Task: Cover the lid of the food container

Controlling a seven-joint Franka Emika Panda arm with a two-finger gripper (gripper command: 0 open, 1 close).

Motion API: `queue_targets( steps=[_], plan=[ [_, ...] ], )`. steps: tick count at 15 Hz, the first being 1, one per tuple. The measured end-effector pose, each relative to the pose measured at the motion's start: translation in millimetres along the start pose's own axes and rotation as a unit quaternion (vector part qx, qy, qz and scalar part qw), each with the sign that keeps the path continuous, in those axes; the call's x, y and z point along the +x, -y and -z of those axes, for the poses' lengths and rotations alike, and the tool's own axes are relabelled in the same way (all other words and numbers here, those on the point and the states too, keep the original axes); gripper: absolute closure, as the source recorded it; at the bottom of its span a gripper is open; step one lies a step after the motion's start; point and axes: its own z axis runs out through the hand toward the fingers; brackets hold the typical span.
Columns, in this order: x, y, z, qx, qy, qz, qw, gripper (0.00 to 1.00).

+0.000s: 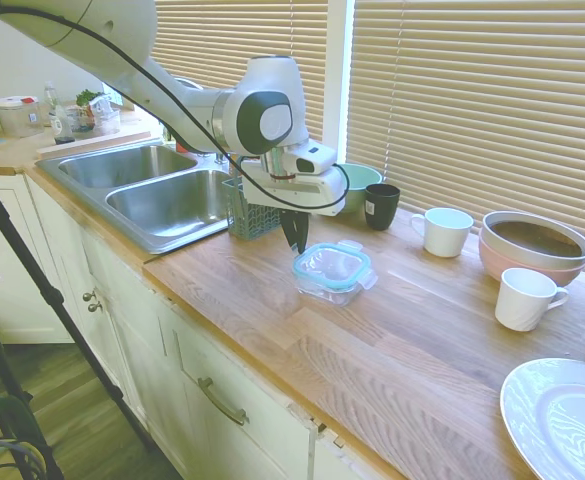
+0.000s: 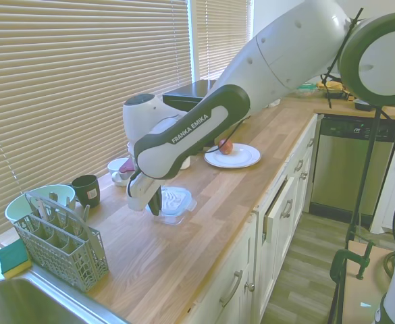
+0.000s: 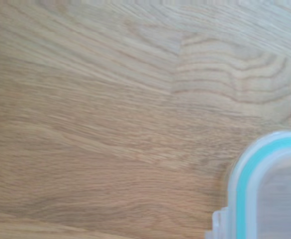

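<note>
Gripper [image 1: 296,238] sits low over the wooden counter [image 1: 402,340], fingers pointing down; they're pressed together. Right beside its fingertips, on the side away from the sink [image 1: 177,200], we see the lid [image 1: 331,265] lying flat on top of the food container [image 1: 334,288], teal rim level. Whether the fingertips touch the lid's edge, we can't tell. In the wrist view only a corner of the lid [image 3: 264,194] shows over bare wood. Behind the gripper, toward the sink, stands a grey cutlery caddy [image 1: 252,207]. Beyond it by the blinds we see a mint-green bowl [image 1: 357,187] and a dark cup [image 1: 380,206] — both well apart from the fingertips.
</note>
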Motion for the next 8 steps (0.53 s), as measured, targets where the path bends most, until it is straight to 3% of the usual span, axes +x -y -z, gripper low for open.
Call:
queue_targets(
  steps=[8],
  plan=[
    [0.6,-0.7,0.1,0.001,0.0,-0.003,1.0,0.0]
  ],
)
